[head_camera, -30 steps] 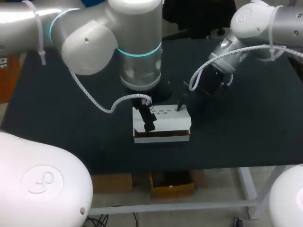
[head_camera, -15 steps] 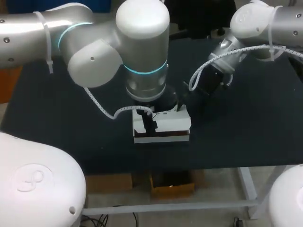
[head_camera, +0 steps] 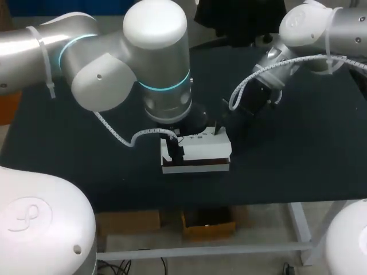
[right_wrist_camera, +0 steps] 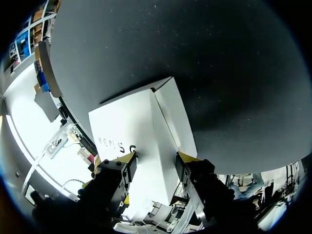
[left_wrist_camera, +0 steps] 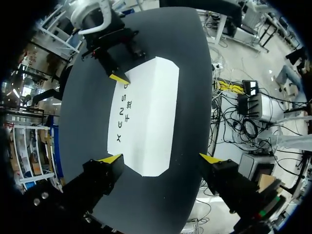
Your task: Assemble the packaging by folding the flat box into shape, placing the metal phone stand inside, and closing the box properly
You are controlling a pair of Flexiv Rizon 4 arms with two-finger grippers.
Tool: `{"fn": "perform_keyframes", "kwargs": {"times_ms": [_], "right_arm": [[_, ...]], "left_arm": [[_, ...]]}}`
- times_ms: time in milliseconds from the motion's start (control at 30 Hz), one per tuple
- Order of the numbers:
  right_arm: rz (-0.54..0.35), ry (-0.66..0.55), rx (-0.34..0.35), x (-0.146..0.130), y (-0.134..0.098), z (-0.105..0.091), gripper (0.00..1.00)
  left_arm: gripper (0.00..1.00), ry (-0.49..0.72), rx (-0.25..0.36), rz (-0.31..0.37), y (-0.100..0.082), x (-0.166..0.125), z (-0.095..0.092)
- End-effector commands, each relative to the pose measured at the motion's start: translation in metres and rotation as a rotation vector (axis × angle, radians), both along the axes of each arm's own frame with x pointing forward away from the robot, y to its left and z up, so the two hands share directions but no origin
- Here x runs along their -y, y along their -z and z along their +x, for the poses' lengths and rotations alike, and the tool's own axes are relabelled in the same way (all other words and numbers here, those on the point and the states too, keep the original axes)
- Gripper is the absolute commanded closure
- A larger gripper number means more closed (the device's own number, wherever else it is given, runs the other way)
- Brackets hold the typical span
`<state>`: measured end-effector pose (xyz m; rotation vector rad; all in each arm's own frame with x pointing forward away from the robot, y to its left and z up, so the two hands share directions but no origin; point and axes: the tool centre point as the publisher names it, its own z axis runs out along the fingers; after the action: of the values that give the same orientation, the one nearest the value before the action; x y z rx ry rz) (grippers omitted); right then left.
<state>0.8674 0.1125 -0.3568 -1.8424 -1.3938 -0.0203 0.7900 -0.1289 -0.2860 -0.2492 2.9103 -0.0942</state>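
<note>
Hanging over the left end of the box (left_wrist_camera: 146, 117), the left gripper (left_wrist_camera: 161, 157) is holding its yellow-tipped fingers wide apart. One tip is sitting just at the box's near corner, and the other is standing well off to the side over bare table (head_camera: 298, 160). It is gripping nothing.

The right gripper (right_wrist_camera: 157, 157) is keeping its fingers only partly apart and straddling the box's far right corner. One yellow tip is lying on the printed top face beside the lettering, and the other is lying against the edge of the narrower side panel. I cannot tell whether they are squeezing the card.

The box is looking like smooth white card, long and flat-topped with clipped corners and dark lettering along one side. Its own wrist view is showing the right gripper a sharp crease between top and side panel. Only the head view is showing a brown strip along the box's near edge. The box is lying near the middle of the matte black table, a little towards the near edge. The left arm (head_camera: 155, 63) is looming over it, glossy white and silver, and the right arm (head_camera: 321, 28) is reaching in from the far right corner.
</note>
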Motion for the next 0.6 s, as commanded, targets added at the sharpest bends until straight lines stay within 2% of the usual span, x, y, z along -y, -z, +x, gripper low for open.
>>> {"fn": "perform_keyframes", "kwargs": {"times_ms": [33, 467, 600], "right_arm": [[0.005, -0.002, -0.004, 0.001, 0.001, 0.001, 0.51], [0.007, -0.001, -0.004, 0.001, 0.001, 0.001, 0.51], [0.007, -0.001, -0.004, 0.001, 0.001, 0.001, 0.52]], "left_arm": [[0.0, 0.005, 0.008, 0.004, 0.0, 0.001, 0.0], [0.0, 0.024, 0.023, 0.007, 0.006, 0.002, 0.007], [0.0, 0.021, -0.016, -0.005, 0.009, 0.002, 0.013]]}}
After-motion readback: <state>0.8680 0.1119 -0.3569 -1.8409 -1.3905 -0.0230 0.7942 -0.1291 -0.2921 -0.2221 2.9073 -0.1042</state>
